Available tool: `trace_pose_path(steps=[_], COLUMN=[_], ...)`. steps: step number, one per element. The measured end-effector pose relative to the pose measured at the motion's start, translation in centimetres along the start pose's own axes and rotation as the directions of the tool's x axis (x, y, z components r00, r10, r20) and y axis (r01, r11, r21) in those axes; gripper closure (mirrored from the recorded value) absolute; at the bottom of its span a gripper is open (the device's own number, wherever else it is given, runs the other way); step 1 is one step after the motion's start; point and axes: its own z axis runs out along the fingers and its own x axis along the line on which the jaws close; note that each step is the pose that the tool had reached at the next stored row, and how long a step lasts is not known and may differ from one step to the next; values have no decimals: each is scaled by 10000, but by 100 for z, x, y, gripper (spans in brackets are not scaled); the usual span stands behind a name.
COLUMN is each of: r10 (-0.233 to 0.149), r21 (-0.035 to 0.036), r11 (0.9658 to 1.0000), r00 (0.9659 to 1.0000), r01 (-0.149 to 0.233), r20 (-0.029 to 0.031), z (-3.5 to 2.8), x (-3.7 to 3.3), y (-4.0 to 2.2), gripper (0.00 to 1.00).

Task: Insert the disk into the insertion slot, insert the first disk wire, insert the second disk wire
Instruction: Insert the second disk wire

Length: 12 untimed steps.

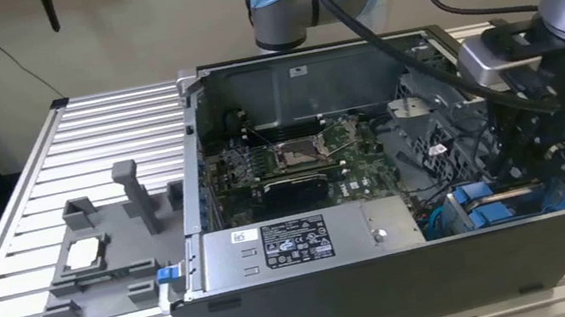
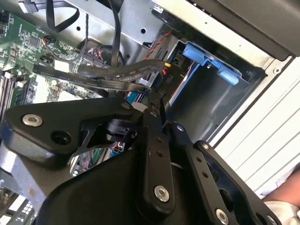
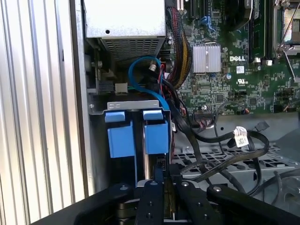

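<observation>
My gripper (image 1: 560, 170) reaches down into the open computer case (image 1: 417, 274), at the front corner on the exterior view's right. There the blue carrier tabs of the disk (image 3: 157, 133) stand in the insertion slot (image 2: 206, 105), a dark grey metal bay. The disk's silver body is mostly hidden. In both wrist views the black fingers (image 2: 152, 140) are drawn together just above the slot. They look shut on a flat black disk wire (image 2: 122, 72) that runs back toward the motherboard. A blue wire (image 3: 140, 63) loops beside the slot.
The grey labelled power-supply box (image 1: 286, 246) fills the case's front, and the green motherboard (image 1: 294, 156) lies behind it. Loose black cables (image 3: 225, 145) crowd the space beside the slot. A grey fixture (image 1: 93, 263) stands on the slatted table (image 1: 4, 282) at the exterior view's left.
</observation>
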Motion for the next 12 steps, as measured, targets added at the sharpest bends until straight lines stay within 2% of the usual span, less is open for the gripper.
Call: trace_pose_path(steps=[1, 2, 3, 12], r10=[2, 6, 10, 62], r21=[0, 0, -6, -35], r11=[10000, 10000, 10000, 10000], r00=[10000, 10000, 10000, 10000], r01=[-2, -6, -10, -62], r20=[0, -1, -2, -8], z=[0, 0, -5, -154], x=[0, 0, -1, -14], y=[0, 0, 0, -3], gripper=[76, 76, 69, 69])
